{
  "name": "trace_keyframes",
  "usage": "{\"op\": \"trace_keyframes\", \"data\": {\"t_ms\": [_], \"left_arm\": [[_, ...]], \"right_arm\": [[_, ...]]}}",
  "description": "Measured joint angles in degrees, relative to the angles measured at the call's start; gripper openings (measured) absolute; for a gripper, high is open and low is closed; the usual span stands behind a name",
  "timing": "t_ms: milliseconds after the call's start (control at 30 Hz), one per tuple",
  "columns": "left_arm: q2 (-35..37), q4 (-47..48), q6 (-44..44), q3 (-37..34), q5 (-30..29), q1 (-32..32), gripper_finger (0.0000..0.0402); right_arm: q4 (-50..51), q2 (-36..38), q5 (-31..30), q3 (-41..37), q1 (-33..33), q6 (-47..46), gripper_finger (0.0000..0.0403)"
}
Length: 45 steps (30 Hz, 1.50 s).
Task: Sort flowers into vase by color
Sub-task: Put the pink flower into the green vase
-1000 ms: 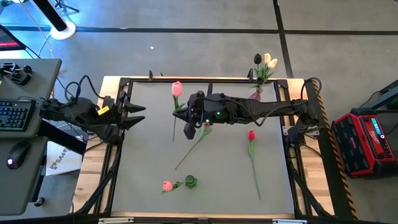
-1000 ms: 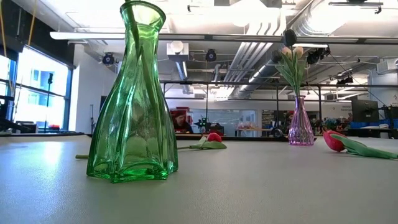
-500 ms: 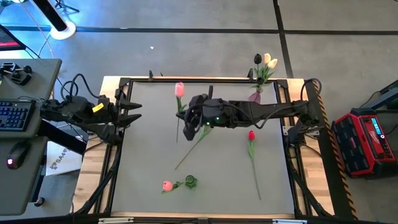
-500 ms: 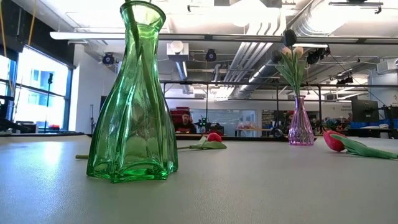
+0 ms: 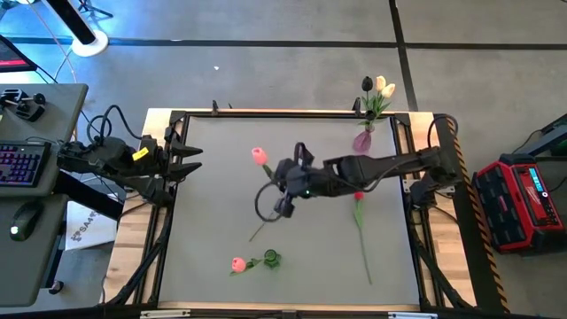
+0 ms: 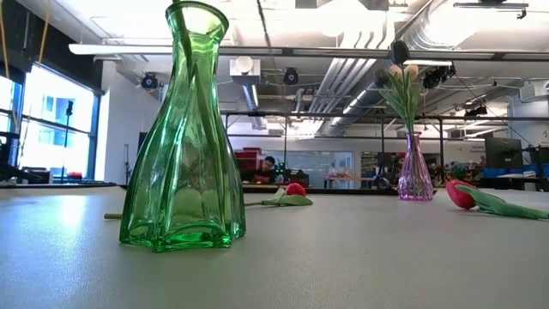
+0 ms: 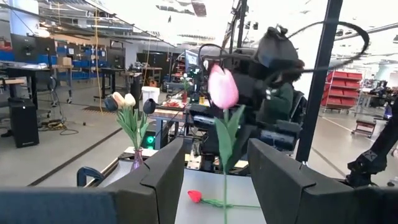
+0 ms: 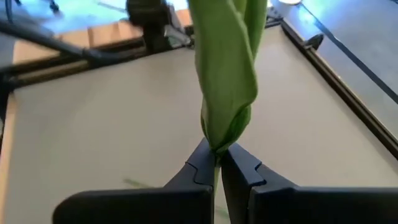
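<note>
Pink-headed artificial tulip w/ long thin green stem (image 5: 259,157) is being carried above the tabletop (image 5: 213,221), stem pinched in the right hand (image 5: 280,188); right wrist view is showing both fingers (image 8: 239,163) closed on the stem just under a folded green leaf (image 8: 227,68). Step in hand, as I judge it: transport of one picked flower toward a vase.

Candidate vases: green ribbed glass vase (image 5: 272,260) at near edge, w/ another pink tulip (image 5: 237,264) already standing in it; small purple glass vase (image 5: 363,139) at far right, already holding cream and near-black tulips (image 5: 378,89). Pink probably belongs w/ green vase, not certain.

Next move is calling for: stem end brought over the narrow mouth, flower near upright, then lowering before release.

Right arm is reaching from right side across to tabletop centre, wrist turned, head pointing toward far-left. Left hand (image 5: 197,159) is waiting at left edge, fingers spread, empty. Red tulip (image 5: 358,192) is lying right of centre.
</note>
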<state>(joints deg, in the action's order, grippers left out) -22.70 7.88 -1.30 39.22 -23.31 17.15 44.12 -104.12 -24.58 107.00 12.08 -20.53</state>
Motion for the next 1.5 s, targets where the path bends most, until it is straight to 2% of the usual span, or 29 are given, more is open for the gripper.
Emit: {"op": "trace_keyframes", "data": {"t_ms": [333, 600, 1100, 1500], "left_arm": [[0.0, 0.0, 0.0, 0.0, 0.0, 0.0, 0.0165], [0.0, 0.0, 0.0, 0.0, 0.0, 0.0, 0.0165], [0.0, 0.0, 0.0, 0.0, 0.0, 0.0, 0.0165], [0.0, 0.0, 0.0, 0.0, 0.0, 0.0, 0.0163]], "right_arm": [[-1.1, 0.0, 0.0, 0.0, 7.9, 1.5, 0.0], [-7.1, 1.4, -0.8, 0.0, 12.5, 0.0, 0.0], [-15.1, 1.5, -1.3, 0.0, 15.5, 2.8, 0.0], [-19.3, -3.2, 1.0, 0.0, 16.1, 5.6, 0.0]]}}
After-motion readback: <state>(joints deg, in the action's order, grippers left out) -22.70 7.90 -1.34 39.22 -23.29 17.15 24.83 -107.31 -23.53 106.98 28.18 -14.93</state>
